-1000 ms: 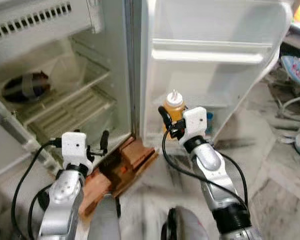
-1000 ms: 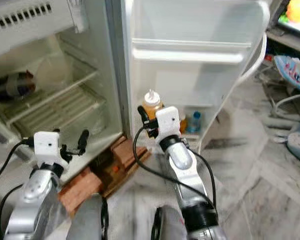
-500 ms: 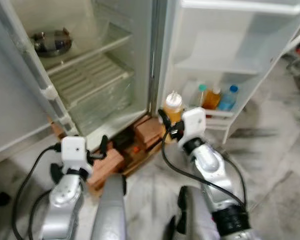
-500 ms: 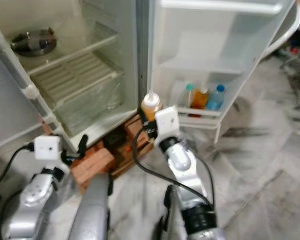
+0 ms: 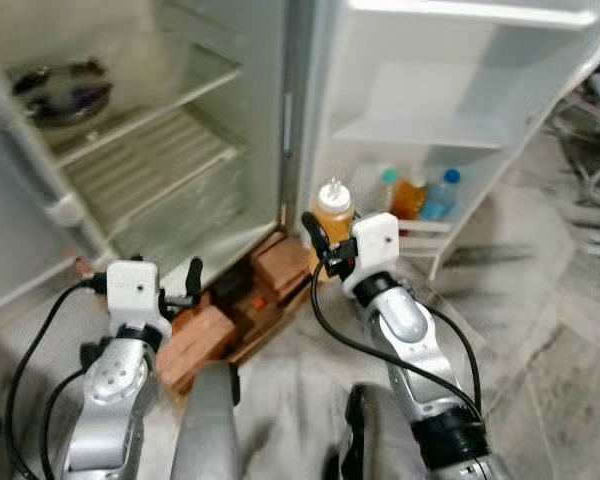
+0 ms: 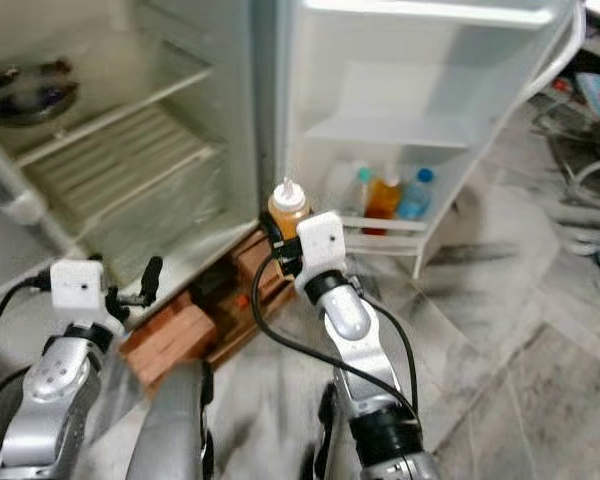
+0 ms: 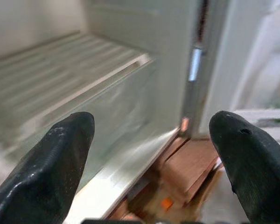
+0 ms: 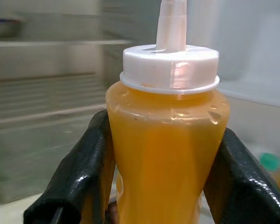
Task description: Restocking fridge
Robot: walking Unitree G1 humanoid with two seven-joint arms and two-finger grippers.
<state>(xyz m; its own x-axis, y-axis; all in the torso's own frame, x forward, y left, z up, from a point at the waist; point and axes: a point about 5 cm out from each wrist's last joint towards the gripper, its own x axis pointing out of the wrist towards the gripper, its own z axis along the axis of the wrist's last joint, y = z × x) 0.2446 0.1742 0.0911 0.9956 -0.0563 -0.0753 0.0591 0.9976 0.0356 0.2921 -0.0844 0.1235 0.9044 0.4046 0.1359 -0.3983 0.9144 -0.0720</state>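
A marble-patterned floor (image 5: 540, 330) runs up to an open white fridge (image 5: 160, 160), which stands on wooden blocks (image 5: 230, 310); its door (image 5: 460, 120) swings wide toward 1 o'clock. Inside the cabinet, at about 10 o'clock, a dark round dish, perhaps a metal pan (image 5: 65, 80), sits blurred on an upper shelf, with ribbed white shelves (image 5: 145, 165) below it. The lowest door rack (image 5: 425, 225) holds several bottles, among them an amber one (image 5: 412, 195) and a blue one (image 5: 440, 195). The right gripper (image 8: 154, 186) is raised at 12 o'clock in front of the door's hinge side, its two black fingers (image 8: 79, 177) clamped on either flank of an orange sauce squeeze bottle (image 8: 165, 154), which stands upright with its white nozzle cap on top. The left gripper (image 7: 149, 158) is held low at 9 o'clock, before the fridge's bottom edge, fingers (image 7: 51, 163) spread wide apart and empty, pointing at the lower shelves and the blocks.
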